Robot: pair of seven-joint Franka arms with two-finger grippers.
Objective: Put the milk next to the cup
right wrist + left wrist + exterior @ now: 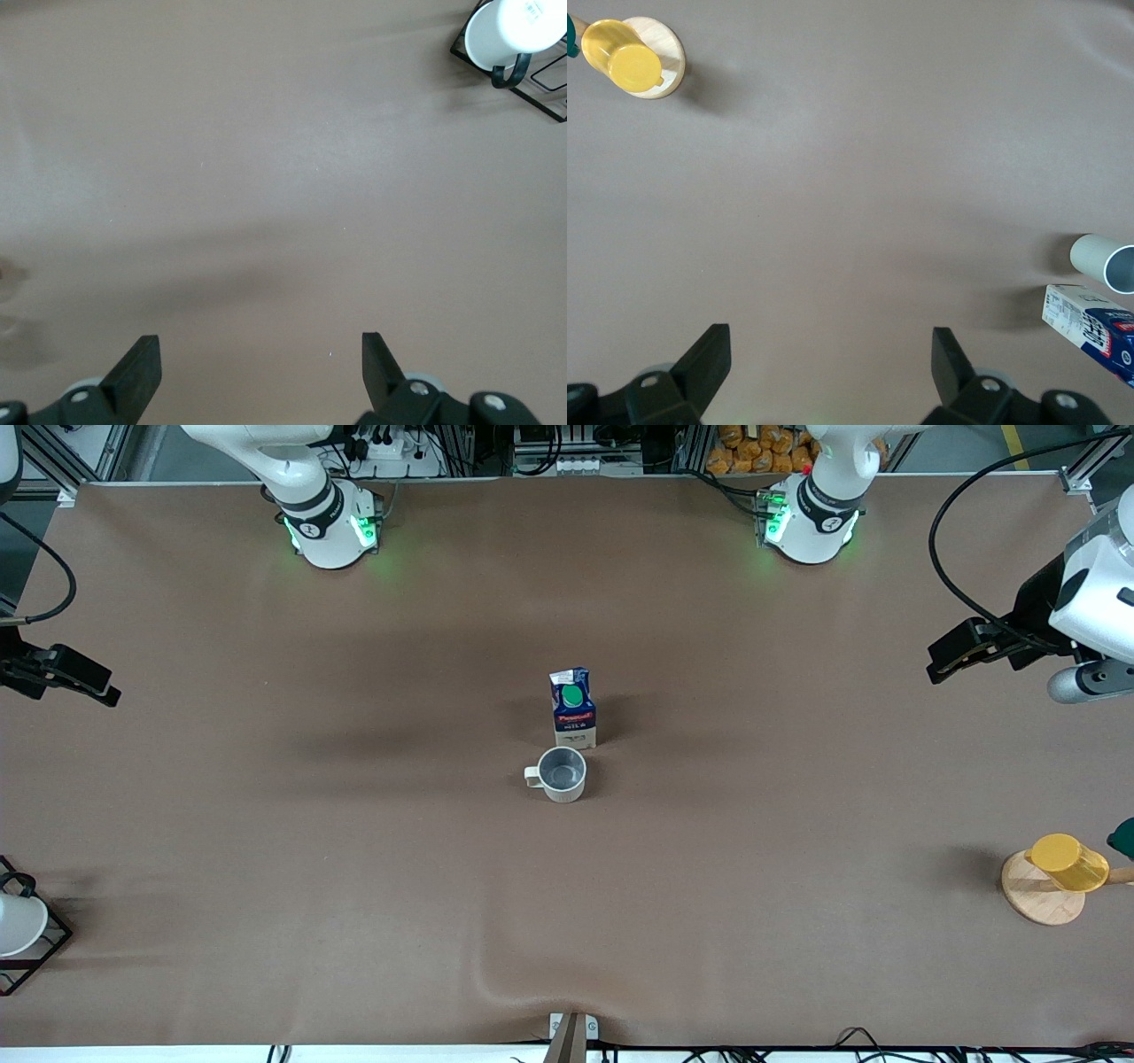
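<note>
The milk (574,707) is a small carton with a dark blue top, a green cap and a red label. It stands upright at the table's middle. The cup (561,772), an off-white mug with a grey inside, sits right beside it, nearer to the front camera. My left gripper (952,657) hangs open over the left arm's end of the table, holding nothing. In the left wrist view the left gripper (831,354) frames bare table, with the milk (1090,329) and the cup (1104,261) at the edge. My right gripper (89,682), also (261,363), is open over the right arm's end.
A yellow cup (1067,861) lies on a round wooden stand (1041,899) near the left arm's end, close to the front edge. A white cup (18,923) sits on a black wire rack (44,957) at the right arm's end. A brown cloth covers the table.
</note>
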